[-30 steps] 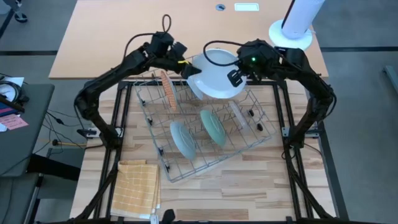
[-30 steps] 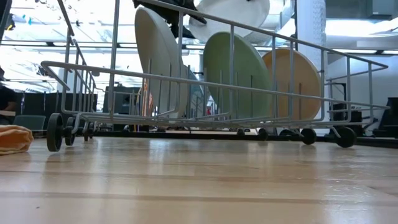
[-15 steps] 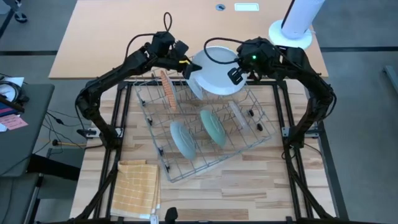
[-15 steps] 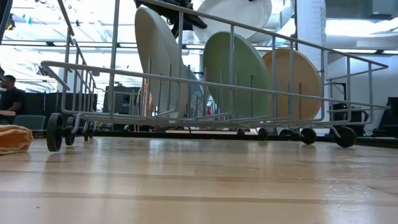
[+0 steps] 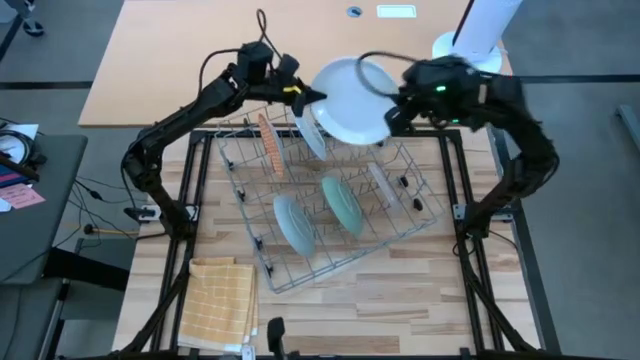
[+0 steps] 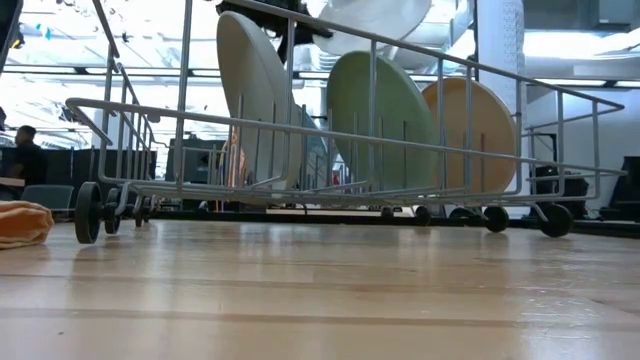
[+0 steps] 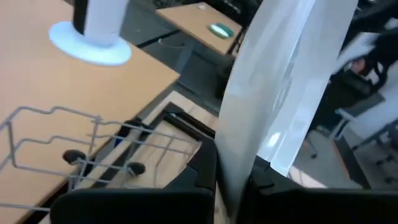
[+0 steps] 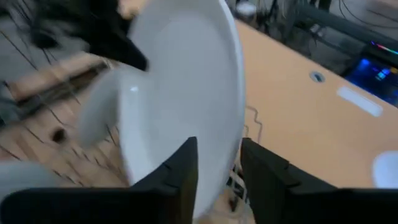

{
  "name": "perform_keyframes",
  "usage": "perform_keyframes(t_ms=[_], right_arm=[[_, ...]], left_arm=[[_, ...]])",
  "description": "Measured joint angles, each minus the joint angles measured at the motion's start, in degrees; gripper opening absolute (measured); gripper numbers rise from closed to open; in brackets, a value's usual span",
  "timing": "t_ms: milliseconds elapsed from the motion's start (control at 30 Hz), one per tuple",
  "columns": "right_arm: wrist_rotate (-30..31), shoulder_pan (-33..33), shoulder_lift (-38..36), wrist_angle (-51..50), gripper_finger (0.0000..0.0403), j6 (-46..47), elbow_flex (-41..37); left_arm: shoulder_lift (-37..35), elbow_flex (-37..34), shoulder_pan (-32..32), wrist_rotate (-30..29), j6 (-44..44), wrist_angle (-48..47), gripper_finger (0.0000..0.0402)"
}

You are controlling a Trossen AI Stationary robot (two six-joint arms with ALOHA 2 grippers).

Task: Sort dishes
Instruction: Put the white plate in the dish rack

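A white plate [image 5: 350,95] hangs above the far end of the wire rack [image 5: 330,265], between my two grippers. My left gripper [image 5: 303,97] is shut on its left rim. My right gripper [image 5: 390,112] is open at its right rim, one finger on each side of the edge [image 8: 221,155]. In the rack, standing on edge between the wires, are an orange patterned plate [image 5: 270,145], a white one [image 5: 312,135], two teal ones [image 5: 295,222] [image 5: 342,203] and a beige one [image 5: 380,185]. My left gripper pinches the white plate's rim [image 7: 239,155] between its two fingers, one on each face. It comes roughly level from the table's left. The plate is lifted clear of the rack, tilted on edge. My right gripper's fingers [image 8: 261,174] straddle the opposite rim; I cannot tell whether they touch it.
A yellow checked cloth [image 5: 222,300] lies at the table's near left corner. A white post on a round base [image 5: 465,50] stands on the brown desk beyond the far right. A person [image 6: 20,160] sits far off in the room.
The white plate has risen and shifted toward the table's far edge, carried by my left gripper. My right arm has swung toward the table's right and far side, its gripper still at the plate's right rim.
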Motion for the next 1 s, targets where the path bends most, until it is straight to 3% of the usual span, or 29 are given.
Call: perform_keyframes(t_ms=[167, 367, 500, 600, 767, 1000], right_arm=[[-0.2, 0.1, -4.5, 6.3, 0.0164, -0.6, 0.0], [-0.2, 0.1, -7.7, 17.0, 0.0207, -6.8, 0.0], [-0.5, 0.8, -6.9, 24.7, 0.0225, -20.5, 0.0], [-1.1, 0.9, -5.2, 30.4, 0.0230, -31.4, -0.1], [-1.1, 0.8, -2.4, 38.8, 0.0225, -28.7, -0.1], [-1.1, 2.6, -1.6, 35.5, 0.0223, -19.1, -0.1]], left_arm=[[1.2, 0.0, 3.0, 3.2, -2.0, 3.6, 0.0010], [3.1, 0.1, 4.9, 12.3, -7.6, 11.0, 0.0010], [6.1, 0.1, 4.8, 18.5, -13.2, 17.1, 0.0010], [7.7, 0.1, 4.7, 19.9, -14.6, 20.9, 0.0009], [9.5, 0.1, 4.7, 17.7, -3.1, 25.3, 0.0008], [9.3, 1.9, 4.8, 15.5, 16.6, 29.0, 0.0007]])
